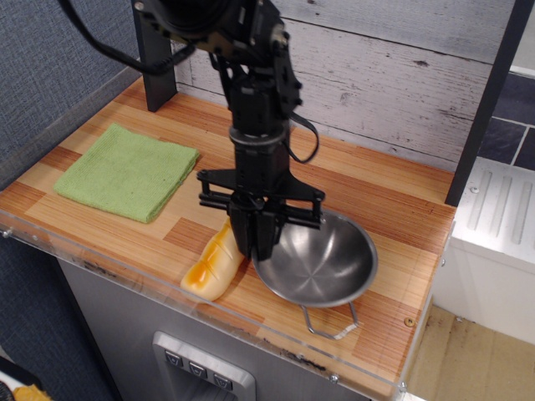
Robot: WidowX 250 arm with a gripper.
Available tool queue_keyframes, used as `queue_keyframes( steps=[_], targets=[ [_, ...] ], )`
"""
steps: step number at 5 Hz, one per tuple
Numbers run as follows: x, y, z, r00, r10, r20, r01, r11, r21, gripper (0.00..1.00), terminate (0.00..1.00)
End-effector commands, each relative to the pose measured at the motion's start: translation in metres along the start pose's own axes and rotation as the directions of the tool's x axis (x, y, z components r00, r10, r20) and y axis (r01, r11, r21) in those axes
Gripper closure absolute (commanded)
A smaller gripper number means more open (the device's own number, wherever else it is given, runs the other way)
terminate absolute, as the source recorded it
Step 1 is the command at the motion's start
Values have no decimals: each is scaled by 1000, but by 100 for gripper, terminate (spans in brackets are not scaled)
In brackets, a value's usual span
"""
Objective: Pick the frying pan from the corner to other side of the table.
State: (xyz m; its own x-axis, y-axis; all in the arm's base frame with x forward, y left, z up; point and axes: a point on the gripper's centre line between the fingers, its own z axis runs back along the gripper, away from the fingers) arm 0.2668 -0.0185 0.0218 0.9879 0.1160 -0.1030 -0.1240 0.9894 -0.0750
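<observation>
The frying pan point(322, 263) is a shiny round steel bowl with a wire loop handle hanging at its front. It rests on the striped wood table point(393, 213), near the front right corner. My black gripper point(261, 242) points straight down and is shut on the pan's left rim. The rim's gripped part is hidden behind the fingers.
A bread loaf point(213, 263) lies just left of the pan, by the clear front edge point(109, 259). A green cloth point(127, 171) lies at the left. A small green object point(242, 156) is hidden behind the arm. A dark post point(157, 67) stands at the back left.
</observation>
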Motion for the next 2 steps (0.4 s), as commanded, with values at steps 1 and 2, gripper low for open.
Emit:
queue_keyframes(
  steps=[1, 2],
  targets=[
    [9, -8, 62, 983, -16, 182, 21, 999, -27, 0, 0],
    [13, -6, 99, 961, -13, 276, 22, 999, -29, 0, 0]
  ],
)
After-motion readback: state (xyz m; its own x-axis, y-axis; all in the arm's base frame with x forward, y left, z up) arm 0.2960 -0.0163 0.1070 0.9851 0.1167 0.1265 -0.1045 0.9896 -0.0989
